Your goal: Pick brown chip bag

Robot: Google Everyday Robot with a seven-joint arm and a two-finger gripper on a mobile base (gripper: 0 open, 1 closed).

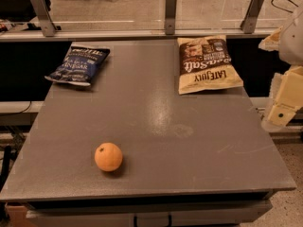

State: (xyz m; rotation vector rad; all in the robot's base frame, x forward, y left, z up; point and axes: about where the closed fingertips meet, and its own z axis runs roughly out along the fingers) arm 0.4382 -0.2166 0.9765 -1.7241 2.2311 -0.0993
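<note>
Brown chip bag [208,65] flat on table [156,126] at 1 o'clock, untouched. Gripper [284,105] at 3 o'clock, well apart; opening not discernible. Reach, grasp, lift pending.

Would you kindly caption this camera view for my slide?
Gripper right of the table; brown chip bag far right, blue chip bag far left, orange near front.

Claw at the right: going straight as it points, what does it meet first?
The claw points down beside the table; probably the table edge first, not the brown chip bag. Depth unclear.
</note>
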